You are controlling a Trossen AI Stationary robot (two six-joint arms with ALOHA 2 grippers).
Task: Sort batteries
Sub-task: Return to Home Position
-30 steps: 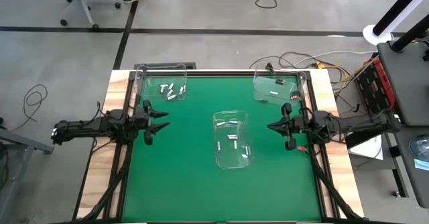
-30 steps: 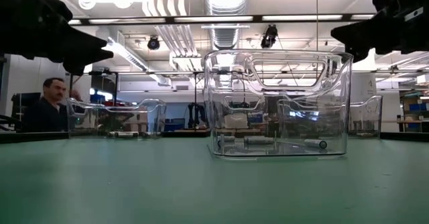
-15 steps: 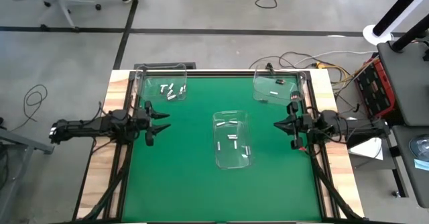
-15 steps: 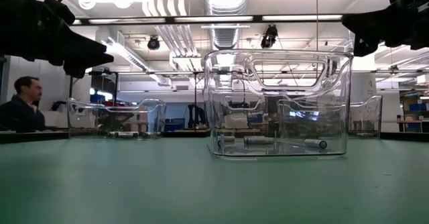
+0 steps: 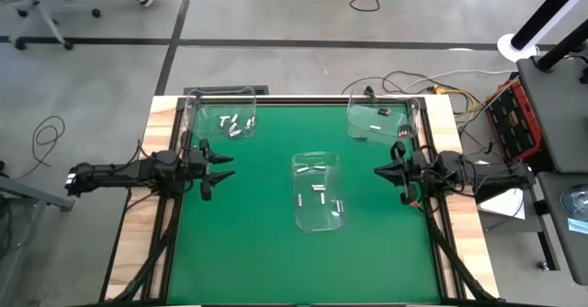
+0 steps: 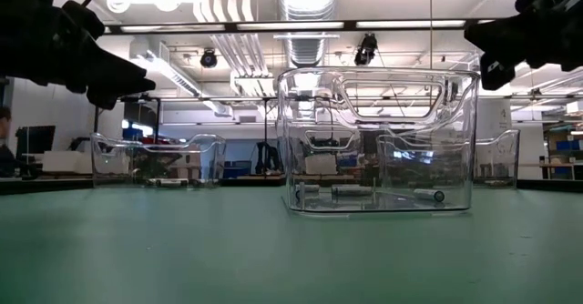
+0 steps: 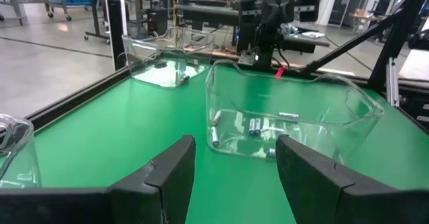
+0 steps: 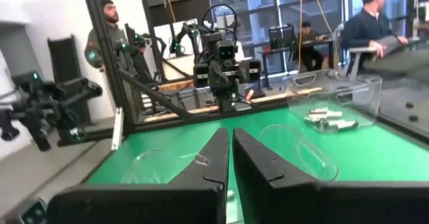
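Several batteries (image 5: pixel 319 188) lie on the floor of a clear bin (image 5: pixel 318 217) at the table's middle, also seen in the left wrist view as batteries (image 7: pixel 255 125). More batteries (image 5: pixel 235 125) lie in a clear bin (image 5: pixel 198 114) at the far left. One or two batteries (image 5: pixel 383 111) lie in a clear bin (image 5: pixel 360 128) at the far right. My left gripper (image 5: pixel 220 164) hovers open at the left edge, pointing at the middle bin. My right gripper (image 5: pixel 378 172) hovers at the right edge, its fingers (image 8: pixel 218 158) shut on nothing.
Bare green mat (image 5: pixel 248 243) fills the near half of the table. A raised dark frame (image 5: pixel 294 99) runs round the mat. People sit and stand in the room beyond the table in the right wrist view.
My right gripper has drawn back a little toward the table's right edge and risen slightly. The bins and batteries have stayed where they were.
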